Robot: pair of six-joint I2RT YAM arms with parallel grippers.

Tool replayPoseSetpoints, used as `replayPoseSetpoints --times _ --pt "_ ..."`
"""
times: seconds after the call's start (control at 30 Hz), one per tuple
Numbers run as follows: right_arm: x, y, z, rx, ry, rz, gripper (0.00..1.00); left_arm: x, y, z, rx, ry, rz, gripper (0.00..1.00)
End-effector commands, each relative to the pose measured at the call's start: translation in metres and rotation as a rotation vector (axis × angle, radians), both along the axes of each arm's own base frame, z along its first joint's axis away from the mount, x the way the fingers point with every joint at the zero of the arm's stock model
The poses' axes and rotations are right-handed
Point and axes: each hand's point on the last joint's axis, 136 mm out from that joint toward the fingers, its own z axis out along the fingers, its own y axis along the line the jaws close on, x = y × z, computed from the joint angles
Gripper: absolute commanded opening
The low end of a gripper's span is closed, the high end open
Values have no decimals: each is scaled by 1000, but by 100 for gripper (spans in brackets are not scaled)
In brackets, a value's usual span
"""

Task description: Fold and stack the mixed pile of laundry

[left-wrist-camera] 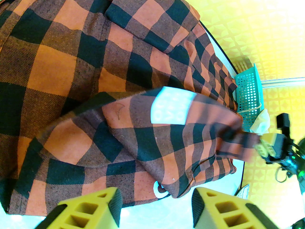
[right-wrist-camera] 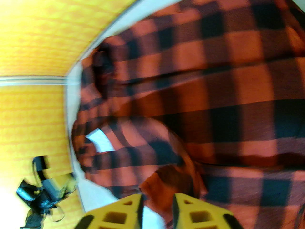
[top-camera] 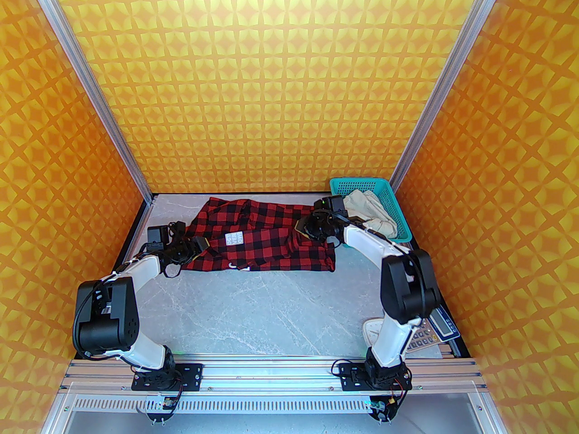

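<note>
Top external: fixed, high behind the arm bases [top-camera: 167, 375], facing down and forward; takes in the whole tabletop [top-camera: 253, 314].
Left wrist: close and low, facing across the checked shirt [left-wrist-camera: 71, 80] toward the teal basket [left-wrist-camera: 249, 92] and right pincer [left-wrist-camera: 263, 145].
Right wrist: close, blurred, facing back across the same shirt toward the left arm [right-wrist-camera: 40, 194].
Shirt common to all.

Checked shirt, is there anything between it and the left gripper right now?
Nothing visible does. The left gripper stands open just short of the near edge of the checked shirt, and no other thing lies between them.
</note>
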Motion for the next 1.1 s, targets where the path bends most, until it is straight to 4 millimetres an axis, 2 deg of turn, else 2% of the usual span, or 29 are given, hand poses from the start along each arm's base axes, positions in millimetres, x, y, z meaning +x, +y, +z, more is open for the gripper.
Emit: replayPoseSetpoints --times 0.0,0.07,0.2,0.27,0.37,0.53,0.67,0.83,1.07 --pt "-2 -39 -21 -263 23 41 35 -3 -5 10 2 -27 -34 53" --pt "-2 -42 -24 -288 25 58 40 -3 -5 11 4 -28 -34 53" --pt "-4 -27 -30 -217 31 100 47 -1 -7 10 -2 -28 -34 53" --pt "-5 -36 -39 -267 44 76 50 -1 -9 11 -3 -29 -37 53" --pt "-5 -44 -49 -311 64 59 52 -1 -10 11 0 -31 -43 53" --pt "2 -34 -66 -275 77 53 51 0 -11 12 -2 -33 -45 53" --pt "6 -20 -70 -250 83 74 45 -1 -11 12 3 -33 -50 53" --pt "7 -14 -62 -255 70 84 38 -2 -12 9 3 -27 -52 53" --pt "8 -12 -52 -254 51 74 12 -1 -12 10 3 -31 -51 53"
